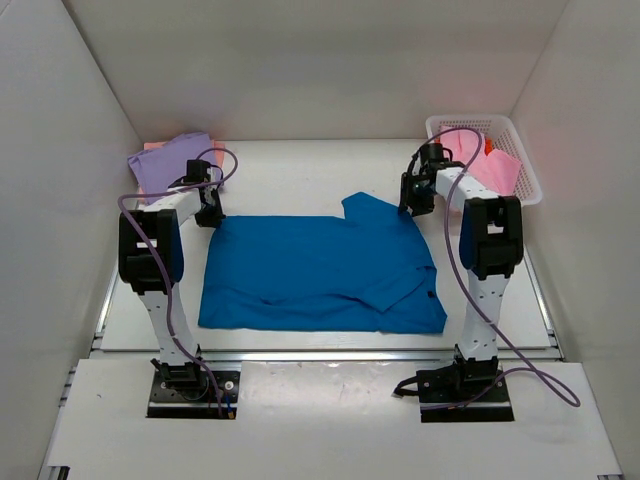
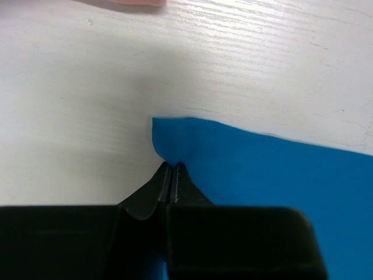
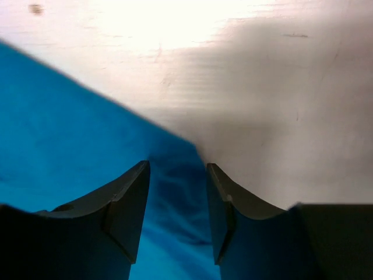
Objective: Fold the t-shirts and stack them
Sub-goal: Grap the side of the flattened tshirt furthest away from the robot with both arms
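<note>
A bright blue t-shirt (image 1: 320,270) lies spread flat in the middle of the table. My left gripper (image 1: 210,212) is at its far left corner. In the left wrist view the left gripper (image 2: 173,165) is shut, its tips pinching the edge of the blue t-shirt (image 2: 262,175) at that corner. My right gripper (image 1: 413,205) is at the far right corner. In the right wrist view the right gripper (image 3: 178,169) stands open, with the corner of the blue t-shirt (image 3: 70,128) lying between its fingers. A folded lavender t-shirt (image 1: 170,160) rests on a salmon one (image 1: 150,147) at the back left.
A white mesh basket (image 1: 520,135) stands at the back right, holding a light pink t-shirt (image 1: 495,168) and a bit of orange cloth (image 1: 488,147). White walls close in the table on three sides. A pink cloth edge (image 2: 134,2) shows beyond the left gripper.
</note>
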Tool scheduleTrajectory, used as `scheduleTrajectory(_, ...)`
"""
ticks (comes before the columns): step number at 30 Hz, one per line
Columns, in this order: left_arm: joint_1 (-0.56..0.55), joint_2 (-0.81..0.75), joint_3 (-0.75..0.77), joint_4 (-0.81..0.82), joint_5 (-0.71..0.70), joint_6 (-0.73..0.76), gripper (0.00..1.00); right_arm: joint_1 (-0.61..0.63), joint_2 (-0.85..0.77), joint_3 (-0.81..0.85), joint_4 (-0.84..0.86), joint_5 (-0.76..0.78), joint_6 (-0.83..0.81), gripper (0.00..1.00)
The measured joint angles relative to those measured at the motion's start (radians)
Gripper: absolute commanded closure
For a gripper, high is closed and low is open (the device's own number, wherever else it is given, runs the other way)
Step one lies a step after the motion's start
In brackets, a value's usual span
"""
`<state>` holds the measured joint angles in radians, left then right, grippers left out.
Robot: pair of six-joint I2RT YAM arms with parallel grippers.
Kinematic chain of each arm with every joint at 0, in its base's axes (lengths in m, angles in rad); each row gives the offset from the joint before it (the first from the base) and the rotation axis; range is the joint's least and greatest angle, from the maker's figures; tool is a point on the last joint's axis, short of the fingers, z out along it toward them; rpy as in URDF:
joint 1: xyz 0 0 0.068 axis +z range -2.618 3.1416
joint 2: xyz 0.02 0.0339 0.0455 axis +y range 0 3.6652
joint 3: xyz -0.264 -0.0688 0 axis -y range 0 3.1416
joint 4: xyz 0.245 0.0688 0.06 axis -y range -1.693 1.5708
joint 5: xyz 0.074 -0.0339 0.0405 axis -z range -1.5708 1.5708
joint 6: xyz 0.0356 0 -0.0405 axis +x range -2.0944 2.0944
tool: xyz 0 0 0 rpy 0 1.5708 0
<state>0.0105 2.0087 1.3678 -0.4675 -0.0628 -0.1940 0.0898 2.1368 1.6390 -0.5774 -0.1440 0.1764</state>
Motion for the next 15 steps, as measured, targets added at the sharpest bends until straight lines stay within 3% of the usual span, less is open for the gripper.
scheduleTrajectory(8,0.000,0.000,0.000,0.000,0.001,0.003,0.94,0.000,0.099,0.129,-0.044,0.010,-0.024,0.61)
scheduleTrajectory(11,0.000,0.000,0.000,0.000,0.002,0.005,0.95,0.001,0.105,0.138,-0.053,-0.001,-0.035,0.84)
scheduleTrajectory(12,0.000,0.000,0.000,0.000,0.002,0.005,0.98,0.001,0.105,0.138,-0.058,-0.009,-0.039,0.96)
scheduleTrajectory(15,0.000,0.000,0.000,0.000,0.002,0.006,1.00,0.001,0.105,0.138,-0.073,-0.043,-0.039,1.00)
